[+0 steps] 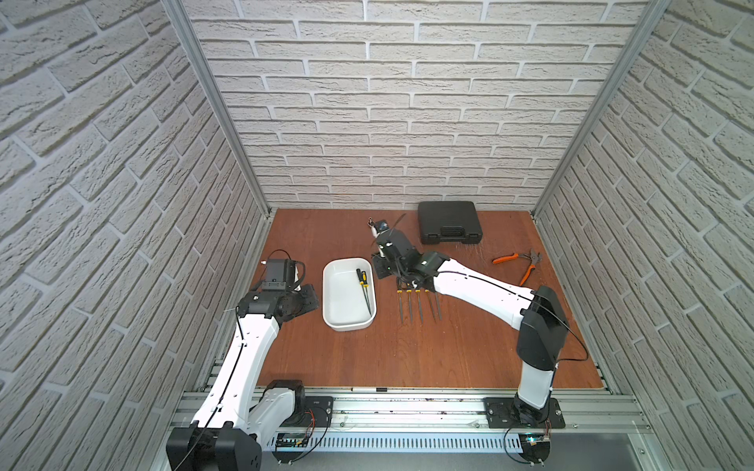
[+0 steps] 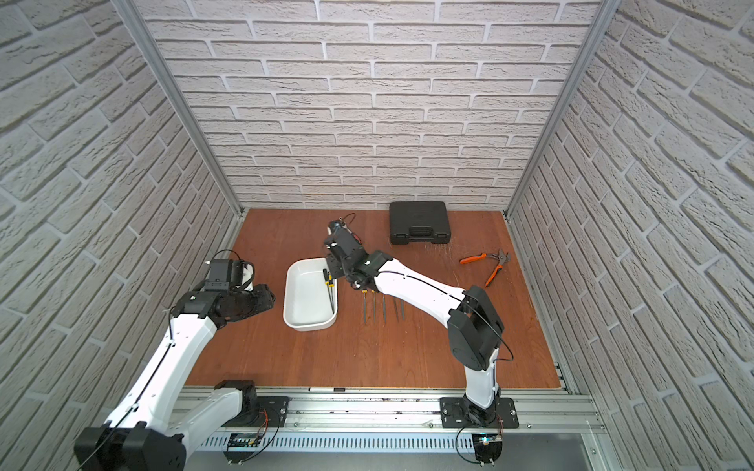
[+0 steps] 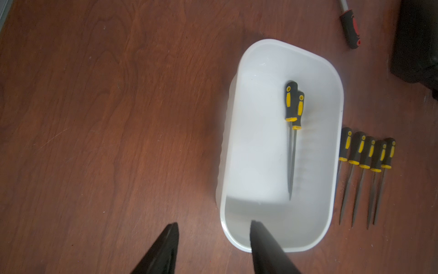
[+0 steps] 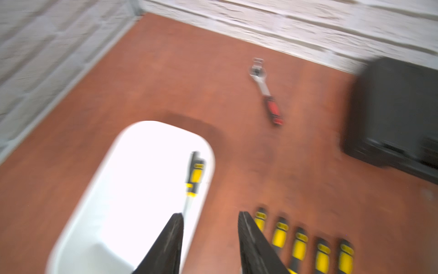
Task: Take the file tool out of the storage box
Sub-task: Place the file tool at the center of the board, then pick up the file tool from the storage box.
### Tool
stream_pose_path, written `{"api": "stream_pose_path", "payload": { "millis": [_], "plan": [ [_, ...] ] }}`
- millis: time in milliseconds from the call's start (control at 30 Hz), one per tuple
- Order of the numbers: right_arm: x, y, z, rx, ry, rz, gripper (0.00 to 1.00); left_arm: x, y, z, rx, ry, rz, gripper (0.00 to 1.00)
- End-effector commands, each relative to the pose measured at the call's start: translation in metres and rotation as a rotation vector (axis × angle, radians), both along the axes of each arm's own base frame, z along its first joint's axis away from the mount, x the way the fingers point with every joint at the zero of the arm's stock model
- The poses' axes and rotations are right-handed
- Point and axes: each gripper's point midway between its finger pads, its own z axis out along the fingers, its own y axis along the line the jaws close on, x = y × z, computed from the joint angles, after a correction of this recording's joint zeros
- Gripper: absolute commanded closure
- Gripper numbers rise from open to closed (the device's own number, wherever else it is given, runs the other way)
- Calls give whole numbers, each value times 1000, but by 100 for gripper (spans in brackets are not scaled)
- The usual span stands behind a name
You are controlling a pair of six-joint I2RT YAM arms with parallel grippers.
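Note:
The white storage box (image 1: pixel 340 293) (image 3: pixel 260 142) lies on the wooden table left of centre. Two black-and-yellow file tools (image 1: pixel 364 291) (image 3: pixel 294 132) lie side by side inside it, along its right wall. Several more files (image 1: pixel 418 304) (image 4: pixel 301 244) lie in a row on the table just right of the box. My right gripper (image 4: pixel 209 214) hangs open and holds nothing, above the gap between the box's right rim and that row. My left gripper (image 3: pixel 213 223) is open and empty too, at the box's left side, with one fingertip (image 3: pixel 254 227) over the rim.
A closed black tool case (image 1: pixel 449 222) stands at the back right. Orange-handled pliers (image 1: pixel 520 265) lie near the right wall. A red-handled wrench (image 4: pixel 265 92) lies behind the box, partly hidden under my right wrist in both top views. Brick walls enclose three sides.

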Motion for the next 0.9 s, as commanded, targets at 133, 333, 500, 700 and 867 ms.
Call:
{"api": "stream_pose_path", "payload": {
  "millis": [133,333,500,700,867],
  "plan": [
    [6,53,-84,-149,167,62,55,-3,4,6,32,-24,-5,45],
    [27,67,-109,-216,151,47,54,-6,5,1,38,-11,-5,45],
    [35,69,-124,-274,151,45,53,-6,5,-2,42,-5,-8,45],
    [38,61,-142,-335,162,34,52,-7,5,-7,41,1,-5,45],
    [39,58,-153,-352,178,29,52,-7,5,-8,42,6,-5,45]
  ]
}}
